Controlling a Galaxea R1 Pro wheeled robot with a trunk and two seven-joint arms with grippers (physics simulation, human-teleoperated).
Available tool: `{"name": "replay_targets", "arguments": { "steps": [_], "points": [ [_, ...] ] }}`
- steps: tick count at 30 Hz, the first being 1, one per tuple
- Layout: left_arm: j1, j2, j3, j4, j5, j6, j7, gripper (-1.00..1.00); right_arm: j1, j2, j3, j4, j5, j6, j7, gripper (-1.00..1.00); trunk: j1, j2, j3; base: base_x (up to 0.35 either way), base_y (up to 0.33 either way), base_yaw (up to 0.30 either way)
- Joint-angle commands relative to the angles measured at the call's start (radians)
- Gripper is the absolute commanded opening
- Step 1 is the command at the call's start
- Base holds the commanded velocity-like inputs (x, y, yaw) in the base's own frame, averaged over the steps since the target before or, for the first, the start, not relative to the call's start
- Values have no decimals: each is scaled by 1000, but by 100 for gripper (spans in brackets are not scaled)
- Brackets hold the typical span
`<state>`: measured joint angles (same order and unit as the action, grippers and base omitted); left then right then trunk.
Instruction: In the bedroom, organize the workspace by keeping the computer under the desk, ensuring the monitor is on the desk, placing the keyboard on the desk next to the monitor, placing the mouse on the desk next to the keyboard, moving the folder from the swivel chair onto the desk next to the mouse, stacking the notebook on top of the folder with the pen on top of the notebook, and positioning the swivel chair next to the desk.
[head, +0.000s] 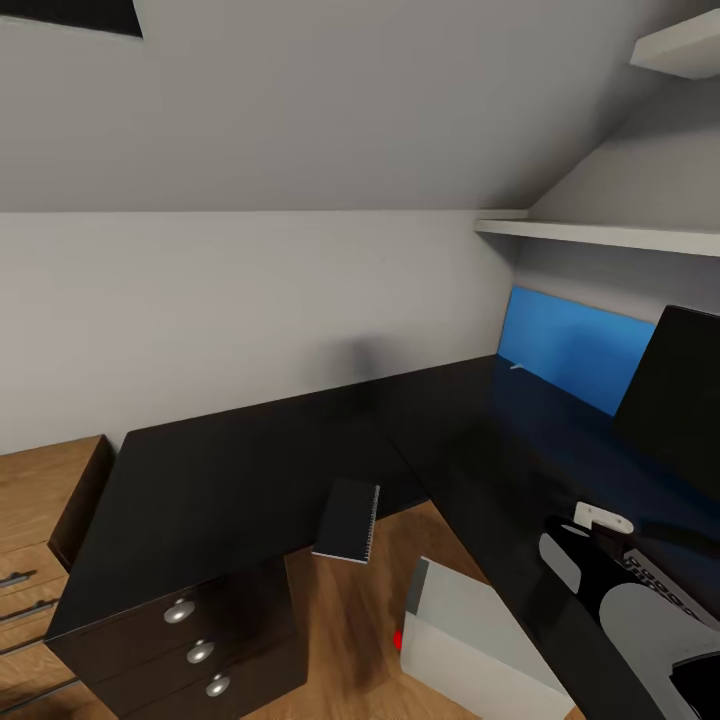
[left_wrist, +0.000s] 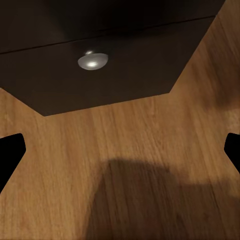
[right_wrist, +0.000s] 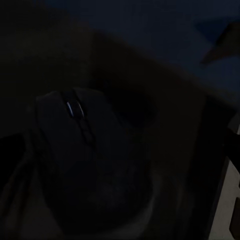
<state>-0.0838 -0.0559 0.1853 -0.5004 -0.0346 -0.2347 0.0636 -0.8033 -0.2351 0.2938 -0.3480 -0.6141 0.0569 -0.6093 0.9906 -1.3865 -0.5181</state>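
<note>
Mouse (right_wrist: 87, 160) seen dim, close under right gripper, jaw state not discernible. Notebook (head: 348, 520) overhanging near edge of desk (head: 220, 470); computer (head: 470, 640) on floor below. Left gripper (left_wrist: 120, 150) spread wide, empty, over wooden floor (left_wrist: 150, 150) beside drawer unit (head: 200, 650).

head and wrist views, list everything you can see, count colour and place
desk: 1, glossy black, L-shaped along the wall
drawer knobs: 3, silver, on the desk's black drawer unit
notebook: 1, dark cover, overhanging the desk's inner edge
panel: 1, bright blue, upright at the desk's back
monitor: 1, black, on the desk at right
computer: 1, pale grey, on the floor by the desk
mouse: 1, black, close under the right wrist camera
right arm: black and grey, over the desk
left fingers: black, apart, above the wooden floor
</note>
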Motion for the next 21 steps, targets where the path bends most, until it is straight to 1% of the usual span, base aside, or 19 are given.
{"name": "replay_targets", "arguments": {
  "steps": [1, 7, 14, 21],
  "points": [
    [-1, -1, 4, 0, -4, -3, 1, 100, -1, -1, 8, -2, -5, 6, -6, 100, 0, -1, -1, 0, 0, 0],
    [-1, -1, 4, 1, -4, -2, 1, 100, -1, -1, 8, -6, -5, 2, -7, 100, 0, -1, -1, 0, 0, 0],
    [-1, -1, 4, 3, -5, -2, 2, 100, 0, 3, 9, -49, -4, -1, -7, 100, 0, -1, -1, 0, 0, 0],
    [-1, -1, 3, 3, -5, -2, 2, 100, 0, 3, 9, -60, -4, -2, -7, 100, 0, -1, -1, 0, 0, 0]
  ]
}}
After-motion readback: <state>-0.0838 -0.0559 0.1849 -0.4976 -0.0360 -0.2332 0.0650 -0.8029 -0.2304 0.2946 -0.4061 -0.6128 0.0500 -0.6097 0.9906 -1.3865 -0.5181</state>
